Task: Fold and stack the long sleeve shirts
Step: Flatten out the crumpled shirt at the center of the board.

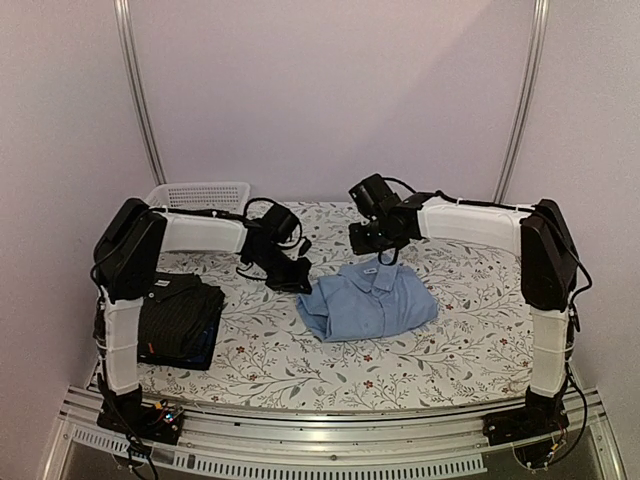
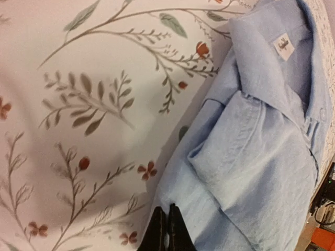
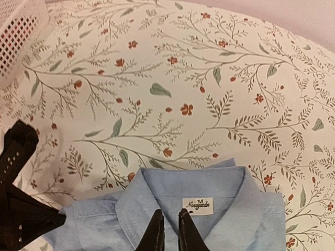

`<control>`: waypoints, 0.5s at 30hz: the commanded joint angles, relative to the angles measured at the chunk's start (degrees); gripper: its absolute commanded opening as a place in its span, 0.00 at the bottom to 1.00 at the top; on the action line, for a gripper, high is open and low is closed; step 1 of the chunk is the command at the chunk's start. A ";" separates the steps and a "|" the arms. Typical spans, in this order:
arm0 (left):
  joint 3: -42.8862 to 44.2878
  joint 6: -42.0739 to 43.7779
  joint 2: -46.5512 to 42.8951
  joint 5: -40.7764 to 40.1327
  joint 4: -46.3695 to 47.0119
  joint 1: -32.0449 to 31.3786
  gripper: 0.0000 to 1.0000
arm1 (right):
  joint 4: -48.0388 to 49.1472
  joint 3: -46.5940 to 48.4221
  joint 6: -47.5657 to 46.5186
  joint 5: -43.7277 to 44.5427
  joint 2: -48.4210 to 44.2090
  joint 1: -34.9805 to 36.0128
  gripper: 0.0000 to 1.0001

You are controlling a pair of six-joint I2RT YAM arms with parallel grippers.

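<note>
The light blue shirt (image 1: pixel 368 300) lies folded in the middle of the table, collar toward the back. It also shows in the left wrist view (image 2: pixel 251 151) and in the right wrist view (image 3: pixel 209 219). My left gripper (image 1: pixel 296 283) is shut, its tips (image 2: pixel 167 212) at the shirt's left edge. I cannot tell whether they pinch cloth. My right gripper (image 1: pixel 385 256) hovers over the collar with its fingers (image 3: pixel 171 222) nearly together, beside the white label (image 3: pixel 198 206), and holds nothing. The black pinstriped shirt (image 1: pixel 178 310) lies folded at the left on a dark navy shirt (image 1: pixel 205 347).
A white lattice basket (image 1: pixel 200 194) stands at the back left, and its corner shows in the right wrist view (image 3: pixel 18 31). The floral tablecloth (image 1: pixel 470 330) covers the table. The left arm's black wrist (image 3: pixel 15 209) sits close to the shirt's left side.
</note>
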 commanded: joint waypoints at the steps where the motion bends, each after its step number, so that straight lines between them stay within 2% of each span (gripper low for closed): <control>1: -10.36 -4.88 -13.16 -4.67 2.96 3.11 0.00 | 3.91 7.06 -4.94 3.09 -2.91 -0.98 0.08; 2: -12.54 -5.19 -15.33 -4.61 3.56 3.13 0.00 | 4.06 9.45 -5.86 1.89 -2.74 -1.47 0.08; 5: -17.71 -6.28 -21.33 -4.38 5.54 2.41 0.00 | 1.34 15.13 -8.68 -4.48 -0.07 -1.87 0.20; 7: -19.03 -6.34 -23.26 -2.06 7.67 1.76 0.00 | -0.52 16.50 -9.02 -9.55 1.39 -1.11 0.32; 11: -17.18 -5.82 -24.09 -0.12 10.36 -1.24 0.00 | 1.77 9.54 -8.45 -15.66 -0.40 2.42 0.57; 15: -12.16 -5.93 -23.53 1.02 10.95 -3.11 0.00 | 7.22 0.03 -5.60 -22.61 -5.97 3.22 0.68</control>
